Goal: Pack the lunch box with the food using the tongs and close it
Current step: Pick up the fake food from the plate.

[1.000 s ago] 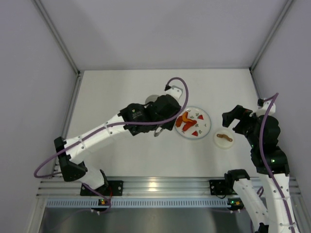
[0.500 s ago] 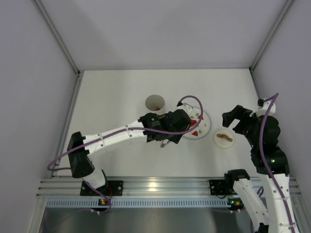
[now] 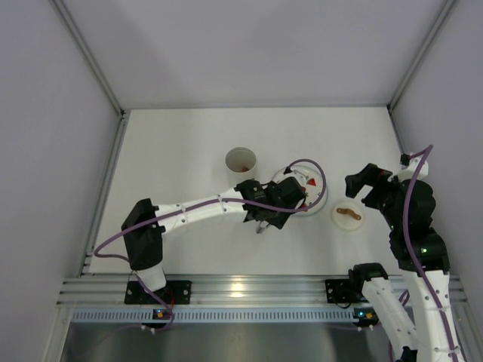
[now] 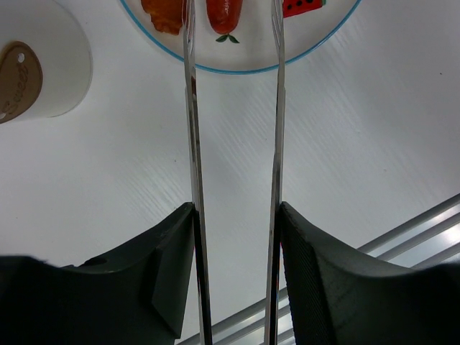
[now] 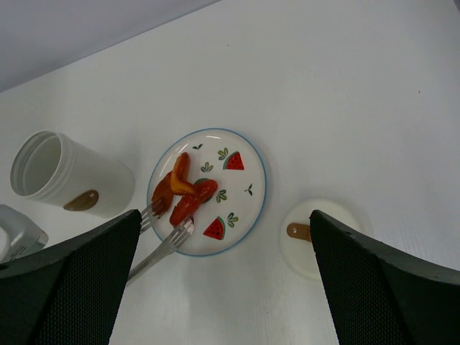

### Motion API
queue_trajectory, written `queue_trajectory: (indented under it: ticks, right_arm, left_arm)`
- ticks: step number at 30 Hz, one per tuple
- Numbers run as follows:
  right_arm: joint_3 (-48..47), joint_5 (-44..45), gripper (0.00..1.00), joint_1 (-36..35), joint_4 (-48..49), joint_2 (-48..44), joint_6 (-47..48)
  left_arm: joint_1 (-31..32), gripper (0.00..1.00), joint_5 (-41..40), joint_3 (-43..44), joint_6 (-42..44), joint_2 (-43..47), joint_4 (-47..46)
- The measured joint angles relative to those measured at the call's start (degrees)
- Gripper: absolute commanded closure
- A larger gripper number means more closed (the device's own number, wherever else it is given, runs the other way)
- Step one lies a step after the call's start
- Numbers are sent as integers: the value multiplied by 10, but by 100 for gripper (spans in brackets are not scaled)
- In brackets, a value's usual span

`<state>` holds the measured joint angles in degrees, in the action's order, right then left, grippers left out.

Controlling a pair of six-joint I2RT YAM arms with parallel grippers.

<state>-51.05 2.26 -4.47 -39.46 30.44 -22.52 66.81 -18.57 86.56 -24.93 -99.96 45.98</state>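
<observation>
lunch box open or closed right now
Open. The lunch box stands upright with its mouth uncovered, and the lid lies on the table, on the other side of the plate.

Left wrist view: tongs [image 4: 192,144] tips run out the top edge. Plate [image 4: 237,56], food [image 4: 224,14] and lunch box [image 4: 50,57] are cropped there too. Box's brown mark [image 4: 16,80] blurred, unreadable. Left tool [image 4: 233,215] fingers cut by the bottom edge. Top view: left arm [image 3: 283,197] covers most of the plate; food can't be made out under it. Right wrist view: right tool [image 5: 224,215] fingers blurred, cropped at both corners; one hides the tongs' handles.
</observation>
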Motion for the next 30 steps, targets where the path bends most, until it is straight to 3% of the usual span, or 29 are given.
queue_trajectory:
  ticks: [20, 30]
  right_arm:
    - [0, 0, 1, 0, 0, -1, 0]
    - [0, 0, 1, 0, 0, -1, 0]
  left_arm:
    - [-19, 52, 26, 15, 24, -47, -17]
    - [-19, 72, 49, 22, 30, -58, -17]
